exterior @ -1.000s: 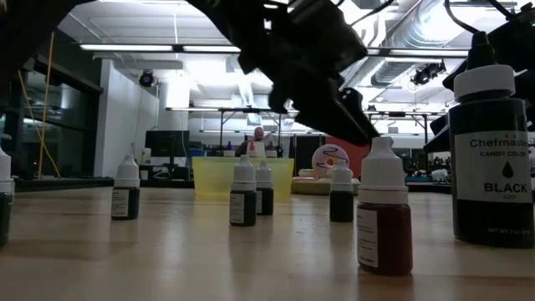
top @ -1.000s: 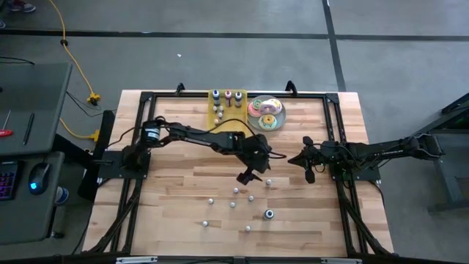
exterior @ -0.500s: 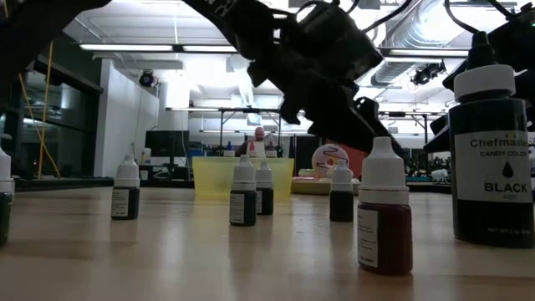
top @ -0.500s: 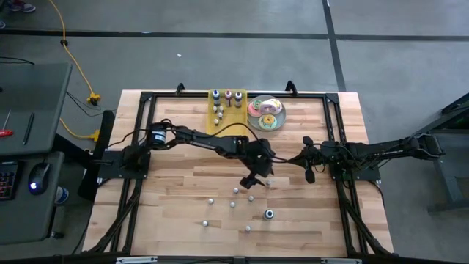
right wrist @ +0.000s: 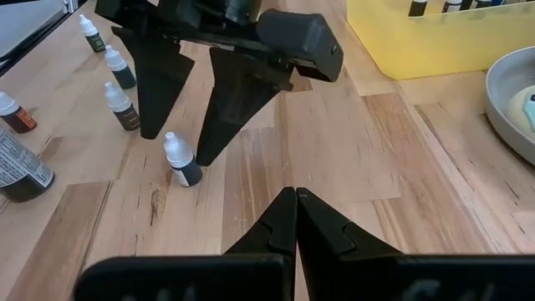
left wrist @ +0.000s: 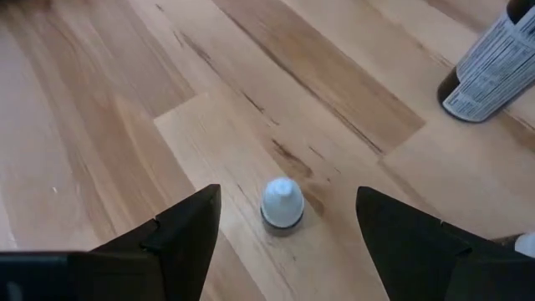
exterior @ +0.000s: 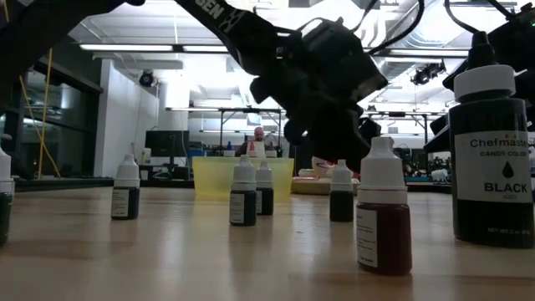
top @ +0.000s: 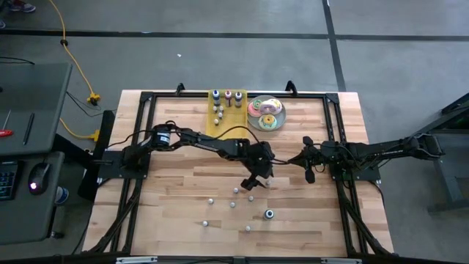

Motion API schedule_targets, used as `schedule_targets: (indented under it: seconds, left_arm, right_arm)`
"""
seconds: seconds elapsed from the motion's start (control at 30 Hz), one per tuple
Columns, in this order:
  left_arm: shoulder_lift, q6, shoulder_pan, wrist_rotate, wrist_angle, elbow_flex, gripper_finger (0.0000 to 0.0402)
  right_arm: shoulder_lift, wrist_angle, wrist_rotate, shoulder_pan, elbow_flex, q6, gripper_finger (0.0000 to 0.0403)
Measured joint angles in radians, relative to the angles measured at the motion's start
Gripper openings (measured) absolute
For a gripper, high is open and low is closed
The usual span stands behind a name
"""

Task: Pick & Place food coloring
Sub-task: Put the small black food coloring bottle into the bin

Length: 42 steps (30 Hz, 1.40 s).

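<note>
The desk (top: 168, 220) is a pale butcher-block top of wood strips framed by black rails, standing on a grey concrete floor. Seen level from the low view, the room behind is a bright workshop with ceiling lights, ducts and benches, and a person (exterior: 258, 142) sits far back. At the desk's far edge a yellow tray (top: 227, 108) holds several bottles, with a plate of frosted doughnuts (top: 265, 113) just beside it.

The food coloring is small dropper bottles with white pointed caps and dark bodies, scattered upright over the near middle of the desk. One larger bottle (exterior: 491, 159) close to the low camera carries a label reading BLACK, and a reddish one (exterior: 384, 209) stands next to it.

The left gripper (top: 258, 178) reaches over the middle of the desk, its fingers (left wrist: 191, 230) spread wide and straddling a single small bottle (left wrist: 282, 203) that stands upright between them, untouched on either side. The right wrist view shows the same bottle (right wrist: 181, 160) under those dark fingers.

The right gripper (top: 304, 158) waits near the right side of the desk, its fingers (right wrist: 280, 226) pressed together with nothing between them.
</note>
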<state>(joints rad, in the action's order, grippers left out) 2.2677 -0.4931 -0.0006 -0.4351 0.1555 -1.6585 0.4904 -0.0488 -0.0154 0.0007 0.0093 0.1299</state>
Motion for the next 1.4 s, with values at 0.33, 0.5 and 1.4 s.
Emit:
schedule_targets:
  seconds: [0.33,0.5,1.4]
  left_arm:
    - [0.013,0.027,0.000,0.005,-0.040,-0.002,0.0273]
    - [0.013,0.027,0.007,0.007,-0.043,-0.002,0.0273]
    - [0.048,0.085,0.006,-0.005,-0.070,0.000,0.0193]
  right_arm:
    - [0.000,0.000,0.000,0.000,0.000,0.000,0.0000]
    - [0.000,0.000,0.000,0.000,0.000,0.000,0.0000]
    - [0.000,0.000,0.000,0.000,0.000,0.000,0.0000]
